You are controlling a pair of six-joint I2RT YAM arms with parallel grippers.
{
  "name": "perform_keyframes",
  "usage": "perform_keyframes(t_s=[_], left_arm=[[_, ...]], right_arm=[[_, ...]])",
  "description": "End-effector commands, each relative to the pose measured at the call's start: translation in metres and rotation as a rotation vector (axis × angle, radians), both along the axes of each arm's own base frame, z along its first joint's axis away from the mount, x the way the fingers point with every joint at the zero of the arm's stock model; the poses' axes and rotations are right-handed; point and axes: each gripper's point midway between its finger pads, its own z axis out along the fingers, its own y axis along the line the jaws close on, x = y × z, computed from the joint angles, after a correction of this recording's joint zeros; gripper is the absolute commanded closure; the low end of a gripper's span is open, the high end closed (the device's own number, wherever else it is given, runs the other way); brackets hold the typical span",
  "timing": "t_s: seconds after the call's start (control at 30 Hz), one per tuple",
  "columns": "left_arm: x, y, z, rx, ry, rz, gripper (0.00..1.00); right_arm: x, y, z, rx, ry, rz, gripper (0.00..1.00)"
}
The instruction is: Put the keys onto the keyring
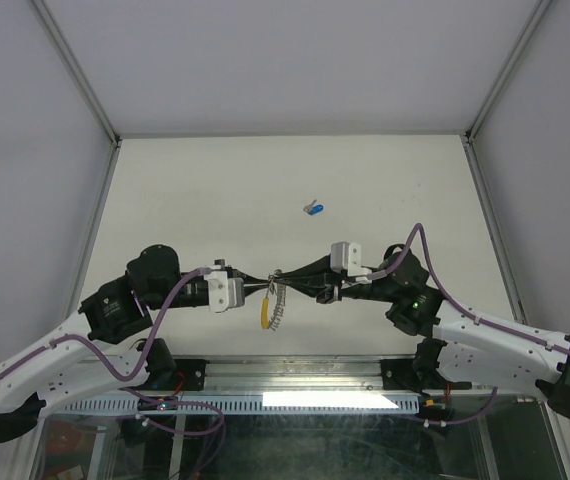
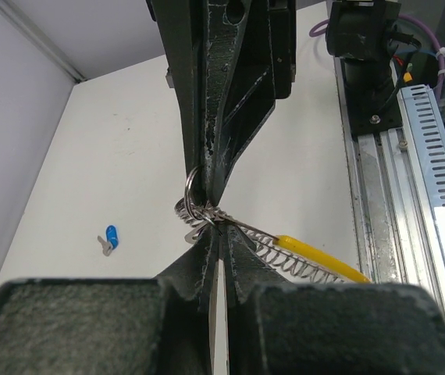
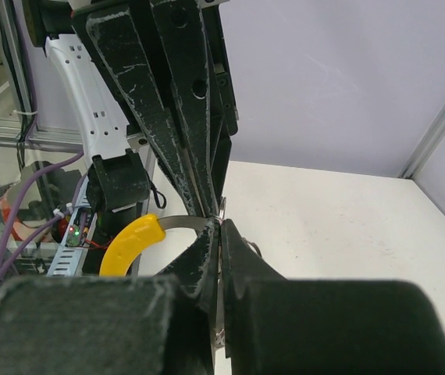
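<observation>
Over the middle of the tabletop (image 1: 215, 180) in the overhead view, the left end effector (image 1: 264, 291) and right end effector (image 1: 281, 277) meet nose to nose. The keyring (image 1: 276, 312) dangles between them, yellow bit facing the left arm. The blue-headed key (image 1: 314, 209) lies further back on the tabletop, well apart from both, and it's the only key I can spot.

The left wrist cam shows that end effector clamped shut on the ring's coiled end, with the right one pinching in from above at nearly the same spot.

On the right wrist cam its fingers are closed on the metal band, with the yellow part curving off to the left.

So I'd say this is the hold-or-pry-the-ring stage, with no key threaded yet. I reckon one arm has to let go next and fetch that key while the other keeps the ring steady. The key is tiny, so it'll be fiddly.
</observation>
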Motion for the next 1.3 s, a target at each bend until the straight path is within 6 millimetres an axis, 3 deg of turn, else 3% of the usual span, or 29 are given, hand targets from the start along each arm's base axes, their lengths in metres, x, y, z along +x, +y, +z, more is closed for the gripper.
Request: perform_keyframes(t_s=[0.0, 0.3, 0.67, 0.9, 1.07, 1.27], left_arm=[[-0.005, -0.002, 0.030, -0.089, -0.048, -0.024, 1.00], [-0.004, 0.001, 0.037, -0.105, -0.062, -0.007, 1.00], [0.010, 0.006, 0.030, -0.077, -0.082, 0.066, 1.00], [0.015, 0.012, 0.031, -0.080, -0.087, 0.111, 0.65], [0.021, 0.013, 0.028, -0.084, -0.070, 0.148, 0.56], [0.042, 0.005, 0.024, -0.132, 0.028, 0.263, 0.47]], right_arm=[[0.011, -0.004, 0.025, 0.059, -0.048, -0.078, 1.00], [0.012, -0.001, 0.013, 0.007, -0.053, -0.086, 1.00], [0.004, -0.006, 0.017, 0.020, -0.056, -0.056, 1.00], [0.013, -0.014, 0.021, 0.035, -0.056, -0.126, 1.00], [0.023, -0.016, 0.010, -0.035, -0.024, -0.182, 1.00], [0.035, -0.019, -0.017, -0.212, 0.071, -0.251, 1.00]])
